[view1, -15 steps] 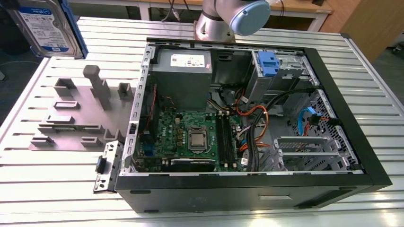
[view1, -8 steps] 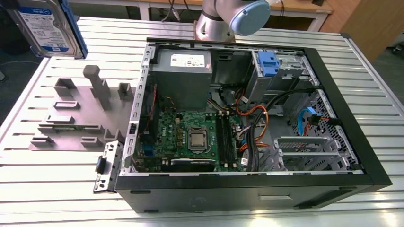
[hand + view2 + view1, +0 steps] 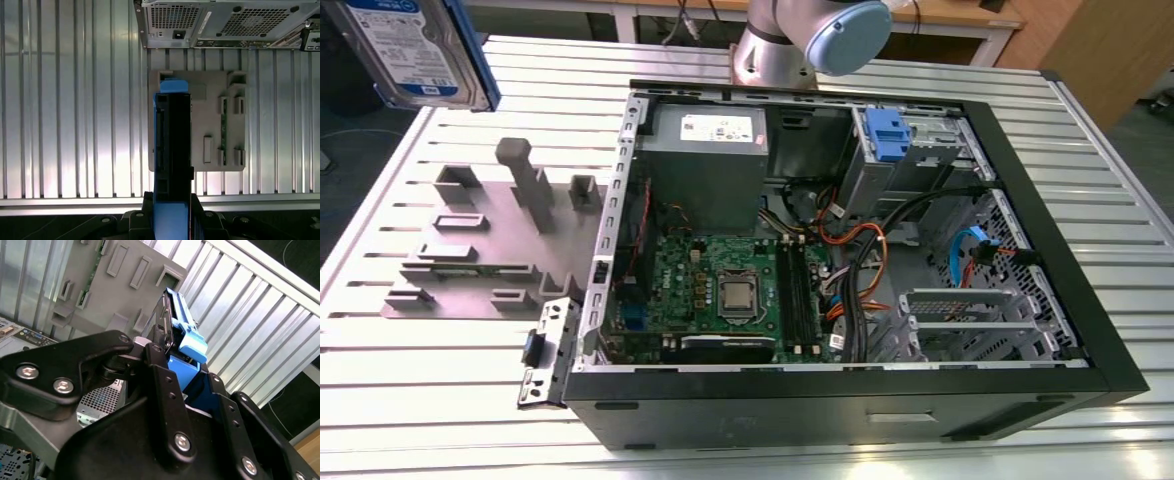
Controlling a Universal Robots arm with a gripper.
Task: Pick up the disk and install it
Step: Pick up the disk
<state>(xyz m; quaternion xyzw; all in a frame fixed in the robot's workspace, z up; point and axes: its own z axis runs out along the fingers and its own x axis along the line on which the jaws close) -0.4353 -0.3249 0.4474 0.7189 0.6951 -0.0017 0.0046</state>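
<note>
Two jaws around disk [image 3: 416, 50], seemingly aloft.

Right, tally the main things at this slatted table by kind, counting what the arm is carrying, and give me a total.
Disk, clamped in the pincer: 1
Open computer case: 1
Grey holder plate: 1
Total: 3
</note>
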